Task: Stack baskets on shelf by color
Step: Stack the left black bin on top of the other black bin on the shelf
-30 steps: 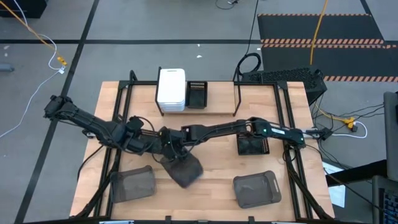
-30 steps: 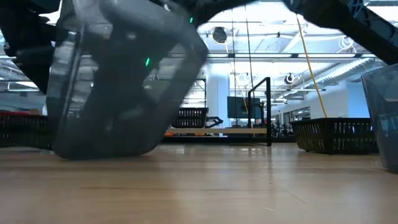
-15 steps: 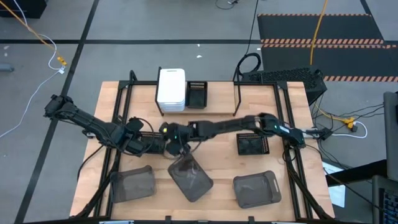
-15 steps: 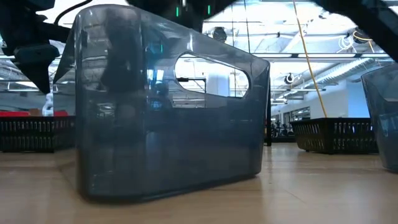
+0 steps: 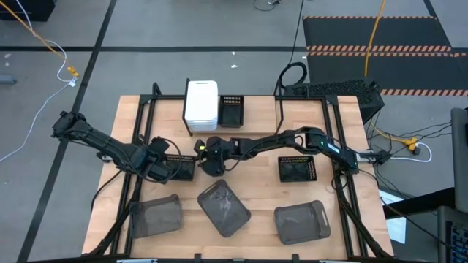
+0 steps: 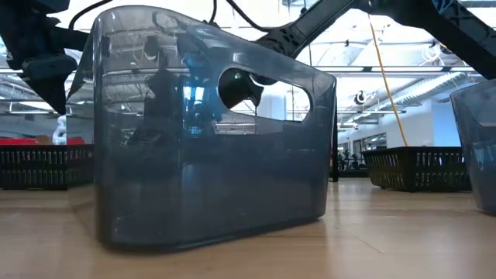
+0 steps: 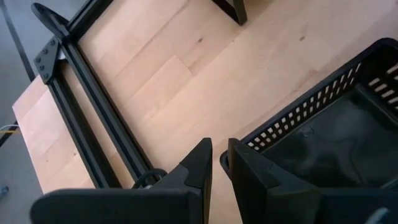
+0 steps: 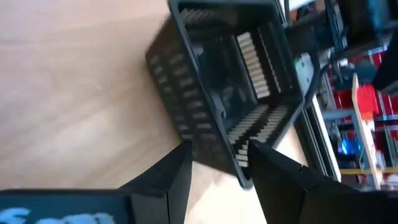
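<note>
- The right pincer [image 5: 212, 162] hangs over the middle of the worktop [image 5: 257, 191], its jaws apart and holding nothing.
- A black mesh basket [image 5: 180, 166] sits just beside that pincer, on the side toward the left arm. In the right wrist view this basket [image 8: 224, 87] lies straight ahead of the open fingers, its near corner between them.
- The left pincer [image 5: 170, 169] is at the same basket's other end. In the left wrist view its fingers are close together with the basket's rim [image 7: 298, 121] at the slim gap; whether they pinch it I cannot tell.
- A translucent grey basket [image 5: 224, 208] stands alone on the worktop, just in front of the right pincer, turned at a slant to the worktop's edges.
- The shelf [image 5: 256, 111] is at the far side, carrying stacked white baskets [image 5: 201, 104] and one black basket [image 5: 232, 110] beside them.
- Judgement: the left arm is nearer the contested black basket; its long axis runs roughly from arm to arm.
</note>
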`<state>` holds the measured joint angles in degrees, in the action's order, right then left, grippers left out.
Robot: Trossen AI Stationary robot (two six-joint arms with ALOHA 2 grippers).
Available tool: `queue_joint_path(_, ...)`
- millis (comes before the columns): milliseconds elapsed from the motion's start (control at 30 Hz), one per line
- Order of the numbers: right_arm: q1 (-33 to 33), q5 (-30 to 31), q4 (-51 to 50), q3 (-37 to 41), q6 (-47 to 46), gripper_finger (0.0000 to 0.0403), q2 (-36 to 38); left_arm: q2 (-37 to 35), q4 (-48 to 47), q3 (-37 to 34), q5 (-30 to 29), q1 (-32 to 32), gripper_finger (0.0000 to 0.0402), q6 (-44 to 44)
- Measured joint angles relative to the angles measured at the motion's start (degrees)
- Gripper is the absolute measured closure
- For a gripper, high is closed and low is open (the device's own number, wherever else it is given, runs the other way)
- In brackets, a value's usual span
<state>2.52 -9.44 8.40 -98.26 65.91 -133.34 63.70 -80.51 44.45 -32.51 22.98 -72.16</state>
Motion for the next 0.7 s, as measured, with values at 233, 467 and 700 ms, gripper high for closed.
queue_joint_path(233, 0.07, -3.74, 4.5, -0.26, -0.35, 0.0252, -1.62, 0.0, 0.0, 0.0, -1.21, -0.02, 0.0346, 0.02)
queue_joint_path(467, 0.31, -4.25, 5.87, -0.74, -1.15, 0.0254, -3.81, 0.02, 0.48, 0.0, -2.1, -0.09, 0.0346, -0.15)
queue_joint_path(700, 0.26, -4.26, 5.62, -0.76, -3.37, 0.0314, -3.98, 0.02, 0.44, 0.0, -2.16, -0.31, 0.0346, 0.42)
